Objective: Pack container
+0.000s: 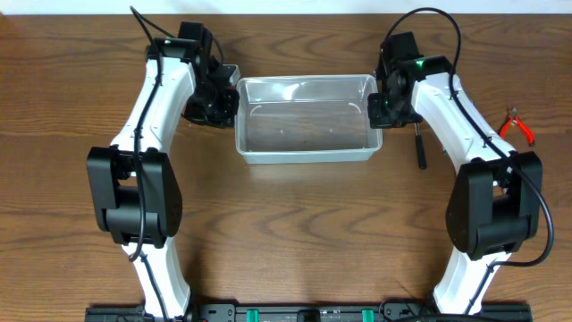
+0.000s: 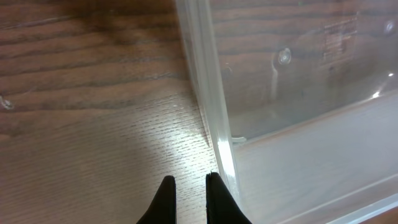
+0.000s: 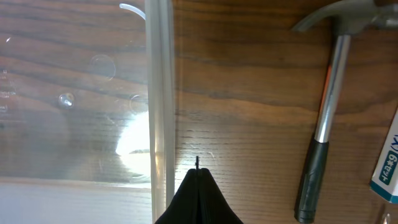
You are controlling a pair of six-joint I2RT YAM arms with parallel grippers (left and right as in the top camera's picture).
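container (image 1: 306,80) feel: clear thin plastic, looks light and a bit bendy. smooth and likely slippery. nothing inside yet, so probably easy to slide or tip with a push.
where to hold: best guess is the rim or a short end wall, one finger inside and one outside. a flat push on the wall would likely just scoot it along the surface (image 1: 295,233).
left tool (image 2: 189,179): pinched nearly closed, only a thin gap, nothing in it.
right tool (image 3: 198,169): pinched all the way closed to a point, holding nothing.
container from left tool: just beside the tips, on the right side. corner rim very close to the near finger, cannot tell if touching.
container from right tool: just beside the tip, on the left side, rim running straight ahead past it.
between the tools: container sits in the middle, one short end facing each tool.
hammer (image 3: 326,118): lying on the surface to the right of the right tool, near it, apart from the container.
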